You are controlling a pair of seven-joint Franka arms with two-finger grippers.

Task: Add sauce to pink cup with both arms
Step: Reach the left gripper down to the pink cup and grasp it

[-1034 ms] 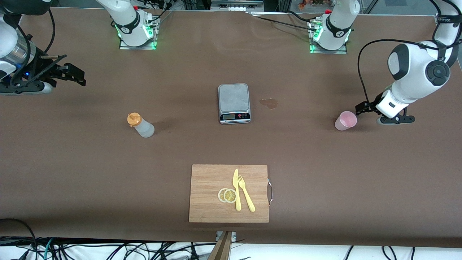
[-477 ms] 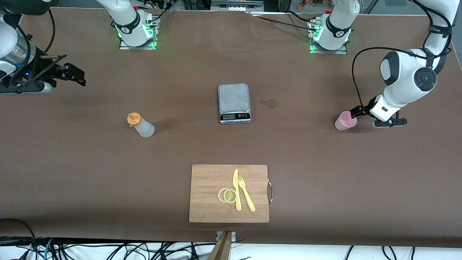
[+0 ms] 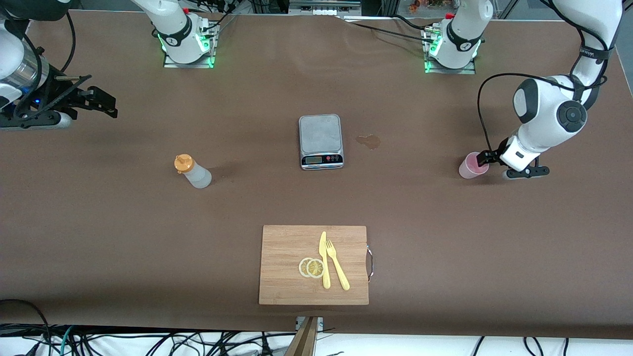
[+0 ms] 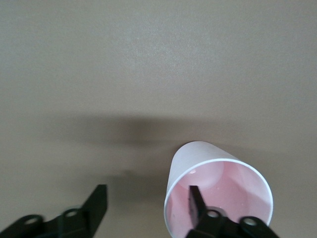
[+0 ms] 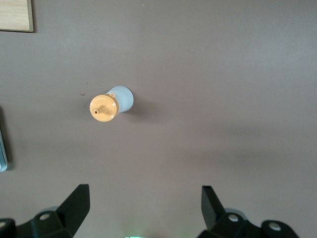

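Your left arm has swung in toward the cup over the last second, and its gripper now stands at the rim, open and holding nothing: one finger reaches inside the cup, the other outside and well clear of the wall. Closing should pinch that wall. The right gripper waits unmoved at its end of the table, spread wide and empty. The sauce stands untouched, nearer the front camera than that gripper.

Cutlery on board
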